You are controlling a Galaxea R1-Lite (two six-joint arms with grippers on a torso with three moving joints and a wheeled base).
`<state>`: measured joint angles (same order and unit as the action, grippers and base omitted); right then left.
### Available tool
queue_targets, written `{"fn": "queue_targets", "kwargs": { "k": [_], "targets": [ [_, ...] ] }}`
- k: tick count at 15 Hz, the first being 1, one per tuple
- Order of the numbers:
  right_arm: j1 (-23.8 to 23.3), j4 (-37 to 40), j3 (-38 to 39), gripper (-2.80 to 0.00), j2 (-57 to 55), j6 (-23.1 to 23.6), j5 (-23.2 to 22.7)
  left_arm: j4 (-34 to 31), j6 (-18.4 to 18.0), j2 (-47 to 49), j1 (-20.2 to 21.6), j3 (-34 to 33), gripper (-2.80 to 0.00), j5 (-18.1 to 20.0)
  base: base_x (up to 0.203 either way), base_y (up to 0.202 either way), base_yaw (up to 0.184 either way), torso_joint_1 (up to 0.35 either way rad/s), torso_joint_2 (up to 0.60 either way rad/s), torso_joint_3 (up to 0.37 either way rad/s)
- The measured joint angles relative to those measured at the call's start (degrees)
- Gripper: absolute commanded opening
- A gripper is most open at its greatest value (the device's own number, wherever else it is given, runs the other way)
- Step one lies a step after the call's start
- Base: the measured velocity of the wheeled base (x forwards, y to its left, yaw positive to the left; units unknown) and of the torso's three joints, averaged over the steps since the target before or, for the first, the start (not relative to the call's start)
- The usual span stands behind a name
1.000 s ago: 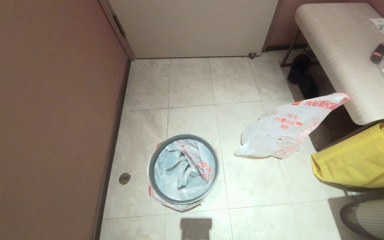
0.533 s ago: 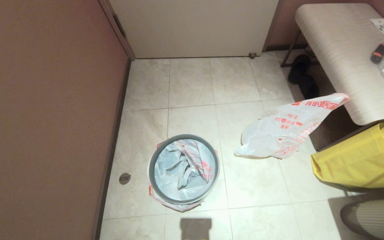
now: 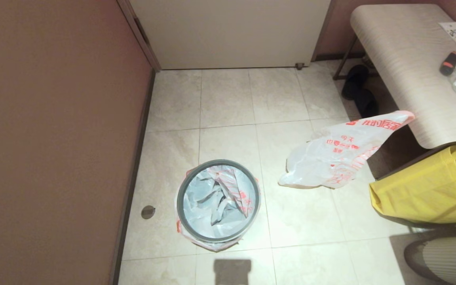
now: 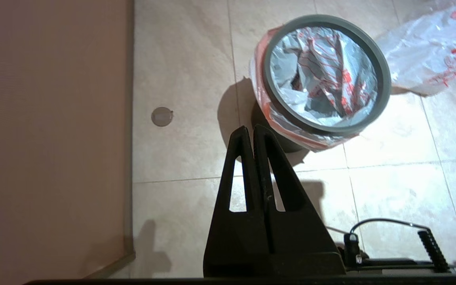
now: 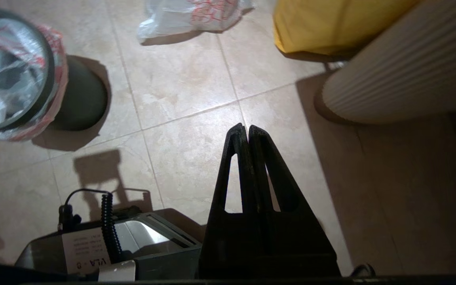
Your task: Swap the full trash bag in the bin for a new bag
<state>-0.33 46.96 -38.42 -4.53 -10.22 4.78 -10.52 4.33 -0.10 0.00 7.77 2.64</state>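
Observation:
The black bin [image 4: 278, 142] stands on the tiled floor near the left wall, with the grey hoop [image 3: 179, 202] seated on its rim. A crinkled translucent white bag with faint red print [image 3: 216, 198] lines the bin, its pink-red edge folded out under the hoop. To the right, a white bag with a bold red logo and Chinese characters [image 3: 331, 158] slumps from the table edge to the floor. My left gripper [image 4: 250, 128] hangs shut and empty just short of the bin. My right gripper [image 5: 244, 126] is shut and empty over bare tiles. Neither arm shows in the head view.
A brown wall runs along the left and a white door closes the back. A table [image 3: 402, 59] with glasses stands at the right, with black shoes [image 3: 358, 91] beneath it. A yellow fabric bag [image 3: 422, 190] and a ribbed cylinder [image 3: 449, 257] sit at the lower right. A floor drain [image 3: 148, 212] lies beside the bin.

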Motion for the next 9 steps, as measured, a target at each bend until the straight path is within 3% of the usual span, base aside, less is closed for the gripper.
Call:
{"fn": "queue_targets", "kwargs": {
  "k": [2,5,9],
  "targets": [
    [-0.1,-5.7,3.8,-2.80,2.6,2.1,-3.6,3.7,-3.1,0.0,0.0,-2.2,-2.80,-0.8,0.000,0.000,0.000,0.000,0.00,0.000],
    [-0.2,-16.2,13.1,-2.80,4.1,5.5,-5.1,9.0,-8.3,0.0,0.0,-6.2,-2.80,-1.9,0.000,0.000,0.000,0.000,0.00,0.000],
    [-0.2,-34.0,28.5,-2.80,4.5,13.9,-5.2,9.6,-8.5,0.0,-0.1,-7.5,-2.80,-1.0,0.000,0.000,0.000,0.000,0.00,0.000]
  ]
}}
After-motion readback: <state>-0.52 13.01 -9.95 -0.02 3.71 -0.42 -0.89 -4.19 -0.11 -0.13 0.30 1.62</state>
